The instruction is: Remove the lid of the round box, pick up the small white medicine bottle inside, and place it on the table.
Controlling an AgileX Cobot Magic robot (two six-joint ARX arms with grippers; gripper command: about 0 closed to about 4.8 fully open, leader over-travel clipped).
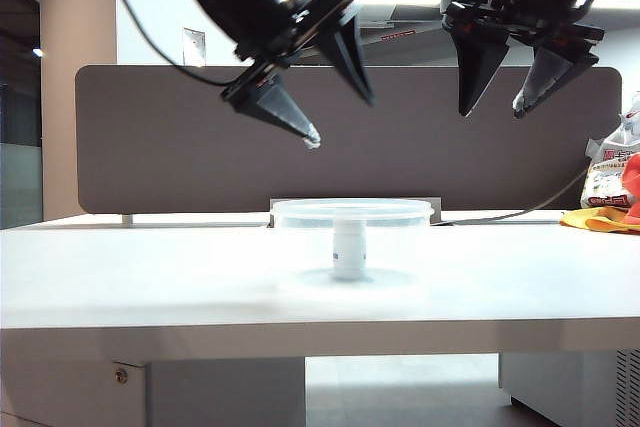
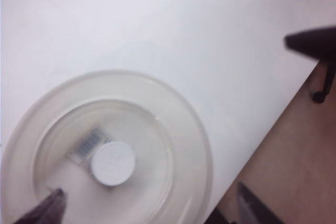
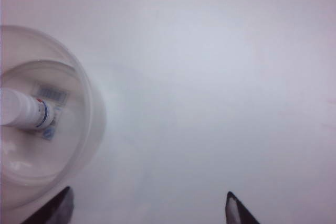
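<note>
The round box [image 1: 352, 213] stands on the table [image 1: 150, 277], just in front of the dark partition panel [image 1: 150, 137]; it is a clear, short, wide tub with a thickened rim, and in the exterior view its walls are so transparent that little more than the rim band shows. Inside it stands the small white medicine bottle [image 1: 349, 251], upright at about the middle of the box's floor; the bottle is a tiny white cylinder with a white cap and a label carrying a bluish mark. From the left wrist view the box [image 2: 199, 145] appears as pale concentric rings, and the bottle's round white cap [image 2: 112, 163] faces the camera, with a barcode sticker [image 2: 84, 148] on the box floor just beside it. The right wrist view shows the box [image 3: 92, 108] from the side, the bottle [image 3: 23, 111] within it and the same barcode sticker [image 3: 51, 96] under it. Whether the lid lies on the rim cannot be told from these views.

The left gripper [image 1: 338, 117] hangs above the box, up and to its left, jaws spread wide and holding nothing; its dark fingertips [image 2: 50, 208] frame the box. The right gripper [image 1: 492, 107] hangs above the box, up and to its right, likewise released and empty; its fingertips [image 3: 236, 211] stand over bare table beside the box. Well to the right of the box, at the table's edge, lie a plastic bag [image 1: 612, 172] and a yellow cloth [image 1: 600, 219].
</note>
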